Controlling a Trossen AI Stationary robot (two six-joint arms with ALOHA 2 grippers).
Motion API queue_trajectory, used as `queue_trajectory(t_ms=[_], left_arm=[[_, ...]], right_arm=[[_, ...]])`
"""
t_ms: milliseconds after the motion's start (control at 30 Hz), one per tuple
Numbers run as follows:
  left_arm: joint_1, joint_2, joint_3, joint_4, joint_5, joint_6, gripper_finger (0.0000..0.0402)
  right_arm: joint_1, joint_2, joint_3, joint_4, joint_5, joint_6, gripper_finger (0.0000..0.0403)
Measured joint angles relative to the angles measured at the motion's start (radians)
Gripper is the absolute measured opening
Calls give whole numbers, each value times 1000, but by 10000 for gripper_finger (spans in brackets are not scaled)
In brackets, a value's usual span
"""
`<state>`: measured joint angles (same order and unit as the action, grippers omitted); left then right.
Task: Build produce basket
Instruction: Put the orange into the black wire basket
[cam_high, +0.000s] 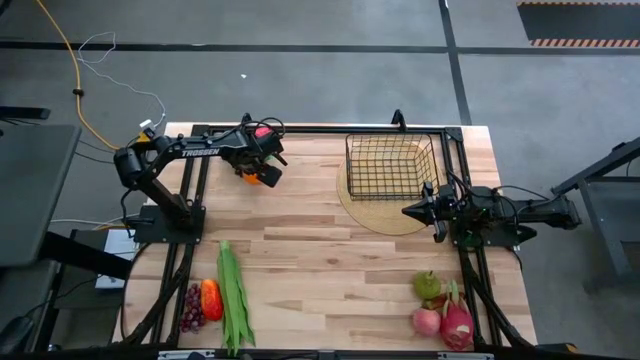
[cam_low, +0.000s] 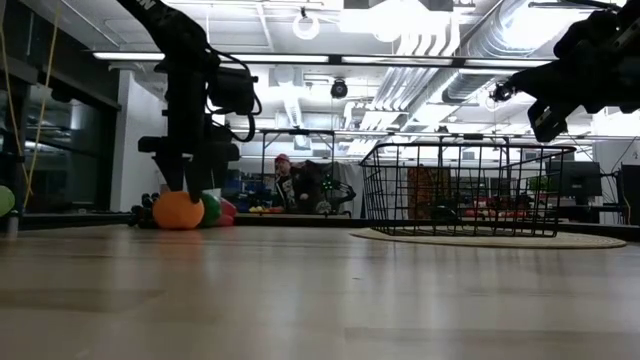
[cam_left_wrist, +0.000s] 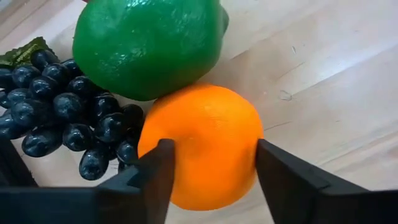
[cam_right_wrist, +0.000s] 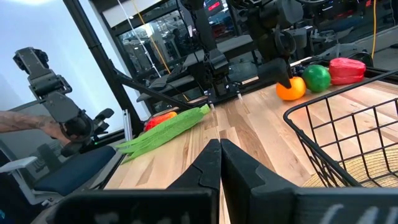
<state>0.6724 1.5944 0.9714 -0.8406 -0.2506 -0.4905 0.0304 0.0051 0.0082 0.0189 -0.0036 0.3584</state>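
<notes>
Near the surface's front left corner lie grapes (cam_high: 190, 308), a red-orange pepper (cam_high: 211, 298) and green beans (cam_high: 234, 297). At the far edge, left of centre, the left gripper (cam_left_wrist: 211, 165) has its fingers spread around an orange, which touches a green pepper (cam_left_wrist: 146, 43) and more grapes (cam_left_wrist: 68, 118). The basket (cam_high: 390, 167) sits on a mat (cam_high: 372, 213) toward the far right. Beside it hovers the right gripper (cam_right_wrist: 220, 163), fingers pressed together, empty. A pear (cam_high: 429, 285), apple (cam_high: 426, 321) and dragon fruit (cam_high: 457, 322) lie by the front right corner.
</notes>
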Motion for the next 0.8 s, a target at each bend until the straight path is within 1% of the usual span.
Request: queue_trajectory(t_ms=[167,400,567,700,800], left_arm=[[1,-10,-2,-2,-6,31,142],[3,-26,-3,6,-18,63,110],[2,-50,-3,2,33,83,73],[2,-85,-3,2,37,85,40],[2,-131,-3,0,38,122,22]], right_arm=[[0,0,0,0,0,0,0],[0,0,0,0,0,0,0],[0,0,0,0,0,0,0],[0,0,0,0,0,0,0],[0,0,0,0,0,0,0]])
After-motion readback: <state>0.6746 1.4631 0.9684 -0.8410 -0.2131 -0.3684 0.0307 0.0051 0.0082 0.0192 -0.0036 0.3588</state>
